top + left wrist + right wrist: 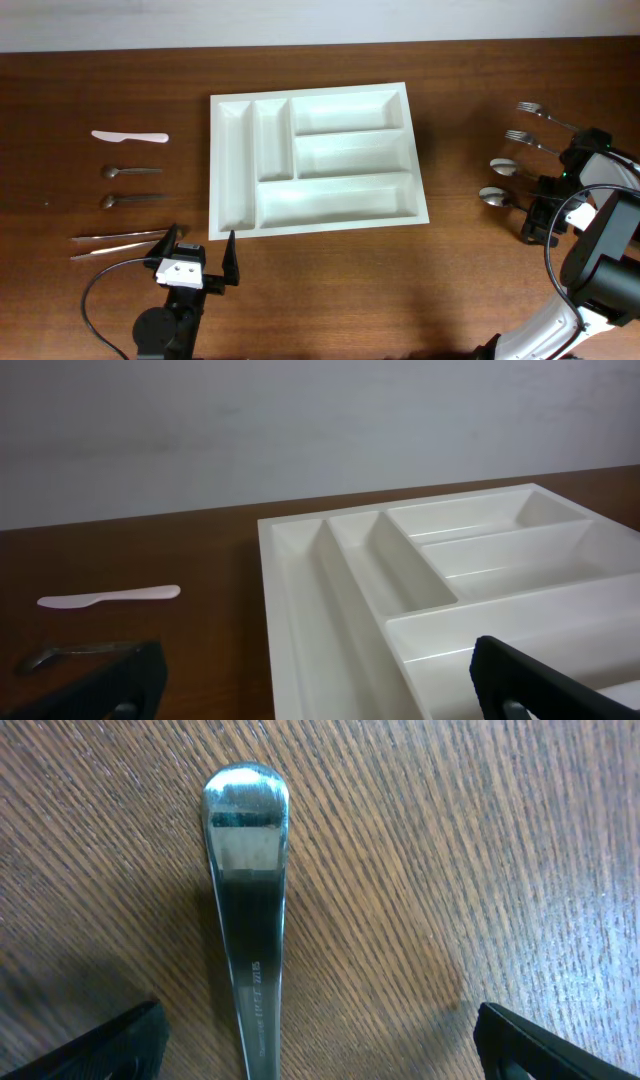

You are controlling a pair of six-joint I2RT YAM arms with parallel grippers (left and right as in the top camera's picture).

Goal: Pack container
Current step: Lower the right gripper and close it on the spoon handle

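The container [340, 196] is a white five-compartment tray in the middle of the table, with nothing in it; its far corners show in the left wrist view [300, 610]. My left gripper [201, 252] hovers open just in front of its front left corner, holding nothing. At the right, my right gripper [541, 208] points down, open, over the handles of the metal cutlery. In the right wrist view a steel handle [250, 920] lies flat on the wood between the open fingertips [100, 1042], left of the middle of the gap and untouched.
Two forks [538, 112] [528, 139] and two spoons [504, 167] [494, 197] lie at the right. On the left lie a white plastic knife [130, 137], two small spoons [130, 172] [128, 200] and two thin metal pieces [118, 244].
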